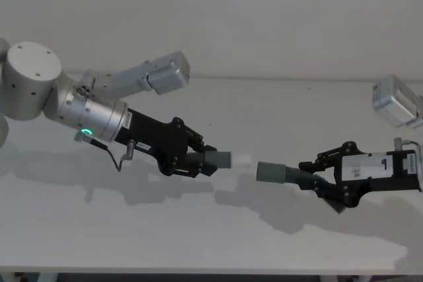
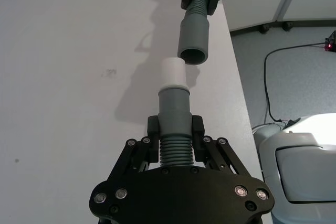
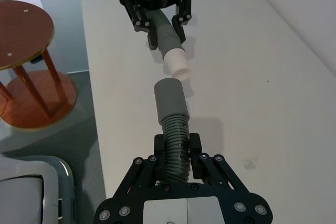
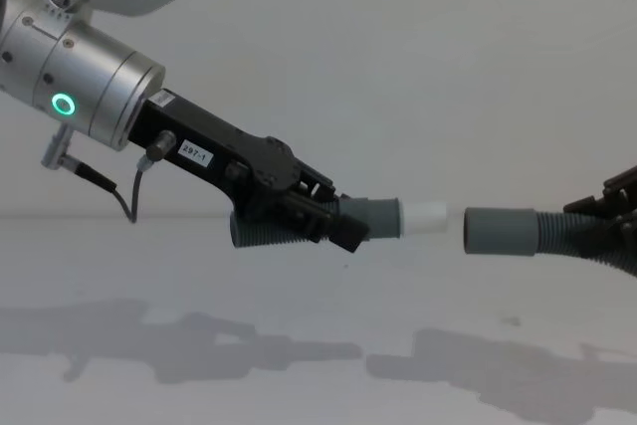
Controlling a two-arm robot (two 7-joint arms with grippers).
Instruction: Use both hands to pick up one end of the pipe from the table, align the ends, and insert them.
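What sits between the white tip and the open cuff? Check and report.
Nothing visible. A bare gap of air separates the white tip in the left gripper from the open cuff in the right gripper. Both pipe pieces are held above the table, and the cuff sits slightly off the tip's line.

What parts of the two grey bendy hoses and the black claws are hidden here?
- Chest view: the black angular right gripper is cut off by the right edge.
- Left wrist view: the back end of the dark-grey ribbed hose piece with the white tip hides under the black left gripper.
- Same view: the plain grey open-cuffed hose piece is too dark inside.
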